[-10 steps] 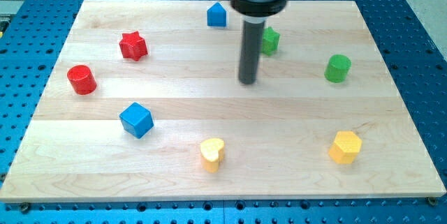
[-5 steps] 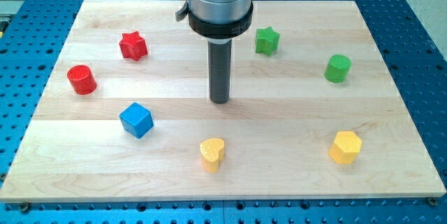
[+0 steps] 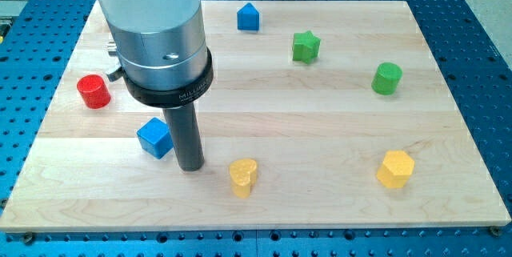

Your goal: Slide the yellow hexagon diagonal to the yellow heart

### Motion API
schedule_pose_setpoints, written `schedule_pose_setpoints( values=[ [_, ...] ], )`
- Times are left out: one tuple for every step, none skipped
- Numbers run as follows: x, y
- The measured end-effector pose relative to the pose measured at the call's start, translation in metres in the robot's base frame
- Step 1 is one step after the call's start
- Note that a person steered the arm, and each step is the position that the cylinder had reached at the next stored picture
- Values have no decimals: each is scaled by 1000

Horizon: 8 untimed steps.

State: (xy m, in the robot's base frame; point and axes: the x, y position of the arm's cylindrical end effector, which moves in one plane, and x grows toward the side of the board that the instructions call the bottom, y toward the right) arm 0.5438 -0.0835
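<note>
- Resting my tip [image 3: 190,167] on the wooden board [image 3: 448,65], I stand low on the view's left half, with my thick grey body rising above it toward the view's top left.
- I carry no jaws at all, only a straight dark rod, so nothing here is apart, together or clamped on anything.
- The blue cube [image 3: 154,138] sits just beside my tip on its left and a little toward the view's top; whether the rod touches it I cannot tell.
- The yellow heart [image 3: 243,176] lies near my tip on its right and slightly toward the view's bottom, with bare board showing between us.
- The yellow hexagon [image 3: 395,168] is well apart from my tip, far to its right near the view's bottom right, roughly level with the heart and touched by nothing.
- The red cylinder [image 3: 93,91] stands to my tip's left and toward the view's top, close to the board's left edge.
- The small blue house-shaped block [image 3: 249,17] lies far above my tip, near the board's top edge.
- The green star [image 3: 305,46] is up and to my tip's right.
- The green cylinder [image 3: 386,78] is further right still, above the hexagon.
</note>
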Motion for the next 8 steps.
schedule_pose_setpoints(
  values=[
    [1,0],
    [1,0],
    [1,1],
    [1,10],
    [1,16],
    [-1,17],
    [-21,56],
    [-43,119]
  ],
)
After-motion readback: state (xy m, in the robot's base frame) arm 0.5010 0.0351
